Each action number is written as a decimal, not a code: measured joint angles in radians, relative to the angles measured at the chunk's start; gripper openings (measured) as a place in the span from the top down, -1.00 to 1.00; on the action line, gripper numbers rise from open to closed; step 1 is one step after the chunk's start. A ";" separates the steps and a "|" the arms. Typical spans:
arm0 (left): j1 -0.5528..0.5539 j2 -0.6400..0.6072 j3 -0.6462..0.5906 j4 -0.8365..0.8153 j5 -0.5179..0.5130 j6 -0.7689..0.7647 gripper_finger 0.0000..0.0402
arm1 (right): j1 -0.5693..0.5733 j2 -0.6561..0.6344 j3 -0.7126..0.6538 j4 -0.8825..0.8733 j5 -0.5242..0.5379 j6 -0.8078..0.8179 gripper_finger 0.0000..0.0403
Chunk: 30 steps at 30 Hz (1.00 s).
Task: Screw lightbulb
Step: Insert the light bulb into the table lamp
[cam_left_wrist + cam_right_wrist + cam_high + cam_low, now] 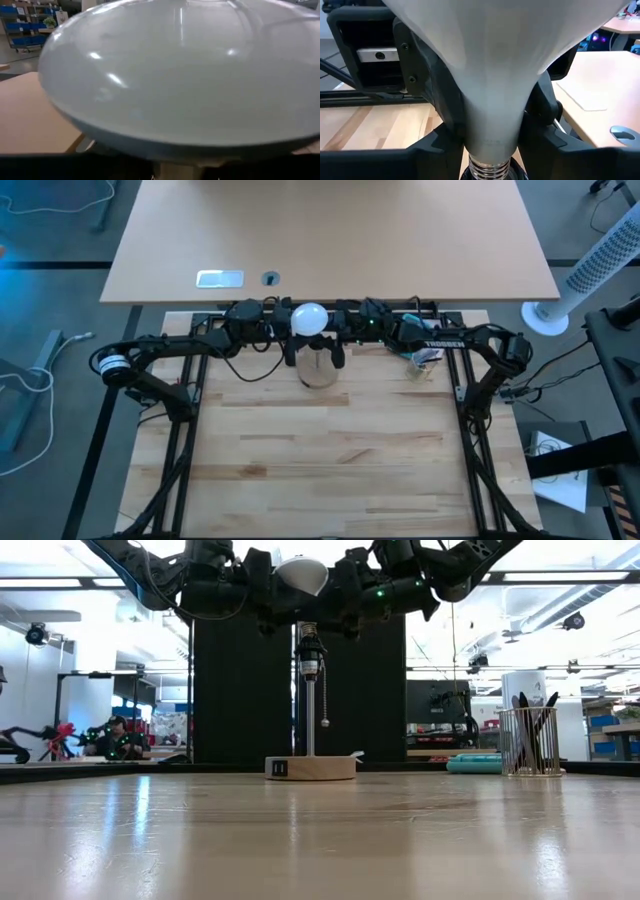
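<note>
White and glossy, the lightbulb hangs above the far edge of the butcher-block tabletop, pinched between two dark arms that meet there from either side. The left tool is opening around the neck below the globe, which fills that arm's wrist view, while the right tool clamps the tapering neck, its fingers closed snugly on either side just above the metal thread. That staggered grip looks deliberate: one arm loosens its hold while the other holds near the base, where turning force is best applied. Seen level across the table, the bulb points base-down, directly above the black socket of a small lamp stand (a pull chain dangles beside its post). Whether the thread has entered the socket cannot be told; it appears at most barely started, so most of the screwing likely lies ahead.

The pale wood surface is framed by black rails, with a second, smooth tan desk beyond it. Behind the lamp stands a dark panel, and the bright workshop around it holds a wire cup of pens, shelving and ceiling lights. A white tower fan stands off to one side.
</note>
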 joint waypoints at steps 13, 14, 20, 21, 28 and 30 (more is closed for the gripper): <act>0.000 -0.003 -0.014 0.014 0.000 0.027 0.00 | 0.000 -0.001 -0.015 0.026 0.002 0.005 0.25; 0.000 -0.004 -0.014 0.014 0.003 0.032 -0.03 | 0.000 -0.001 -0.015 0.026 0.002 0.001 0.26; 0.000 -0.034 -0.024 0.003 0.031 0.060 -0.22 | 0.000 -0.008 -0.015 0.027 0.001 -0.013 0.30; 0.000 -0.045 -0.030 0.006 0.035 0.067 -0.25 | 0.000 -0.010 -0.015 0.027 0.001 -0.016 0.29; 0.001 -0.133 -0.166 0.112 0.055 0.041 -0.38 | 0.000 -0.011 -0.028 0.056 -0.002 -0.019 0.24; 0.000 -0.140 -0.230 0.223 0.060 0.005 -0.39 | -0.001 -0.011 -0.032 0.081 0.004 -0.019 0.25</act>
